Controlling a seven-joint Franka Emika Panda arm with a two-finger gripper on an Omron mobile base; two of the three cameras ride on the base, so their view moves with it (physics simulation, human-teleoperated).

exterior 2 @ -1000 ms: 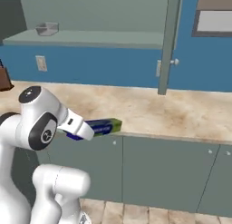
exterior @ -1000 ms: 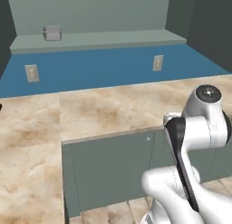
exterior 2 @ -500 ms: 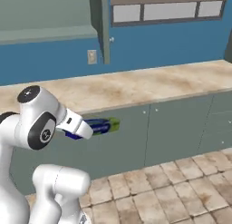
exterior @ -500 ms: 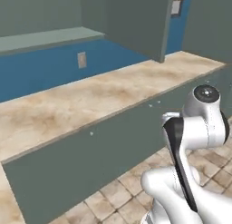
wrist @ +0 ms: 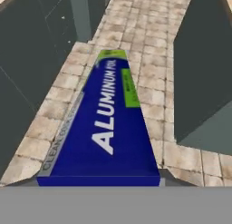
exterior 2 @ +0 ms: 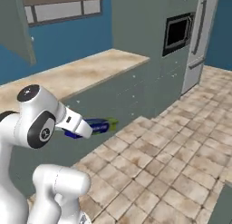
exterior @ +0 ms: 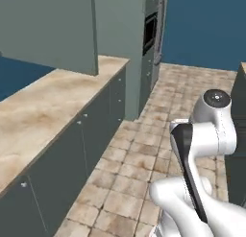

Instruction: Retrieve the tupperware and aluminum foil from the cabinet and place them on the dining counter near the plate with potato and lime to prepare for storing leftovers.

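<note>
My gripper is shut on the aluminum foil, a long dark-blue carton with a yellow-green end. It sticks out level from the hand, above the tiled floor. In the hand view the aluminum foil runs lengthwise away from the camera and hides the finger tips. The grey-green wall cabinet hangs at the upper left over the wall counter. A grey-green side of the dining counter stands to the right of the carton. The tupperware and the plate are out of view.
A long marble wall counter on grey-green base cabinets runs along the left. Beyond its end stand a tall unit with a built-in oven and a fridge. Open tiled floor lies between counter and island.
The whole picture has swung: the base has turned away from the wall counter and cabinet toward the oven and tiled floor. The carton stays in the gripper as before.
</note>
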